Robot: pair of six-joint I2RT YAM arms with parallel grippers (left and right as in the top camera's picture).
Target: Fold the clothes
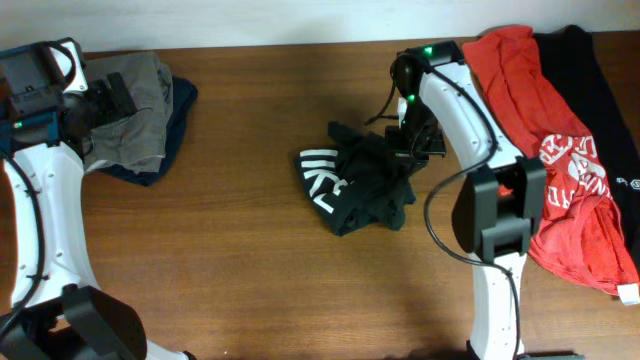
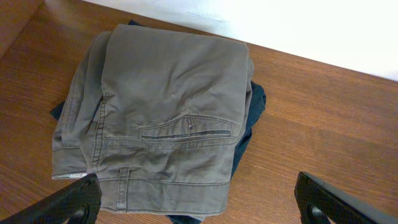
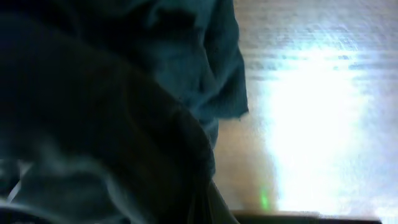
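Observation:
A crumpled black garment with white print (image 1: 355, 185) lies mid-table. My right gripper (image 1: 413, 140) is at its right edge. In the right wrist view dark cloth (image 3: 112, 124) hangs close over the lens and hides the fingers, so the gripper seems shut on it. Folded grey trousers (image 1: 135, 110) lie on a navy garment (image 1: 178, 125) at the far left. In the left wrist view the trousers (image 2: 168, 112) lie just ahead of my left gripper (image 2: 199, 208), which is open and empty above them. A red shirt (image 1: 545, 130) and another black garment (image 1: 600, 90) lie at the far right.
Bare wooden tabletop (image 1: 230, 270) runs along the front and between the piles. A white wall (image 2: 323, 31) borders the table's far edge. The right arm's base (image 1: 495, 290) stands next to the red shirt.

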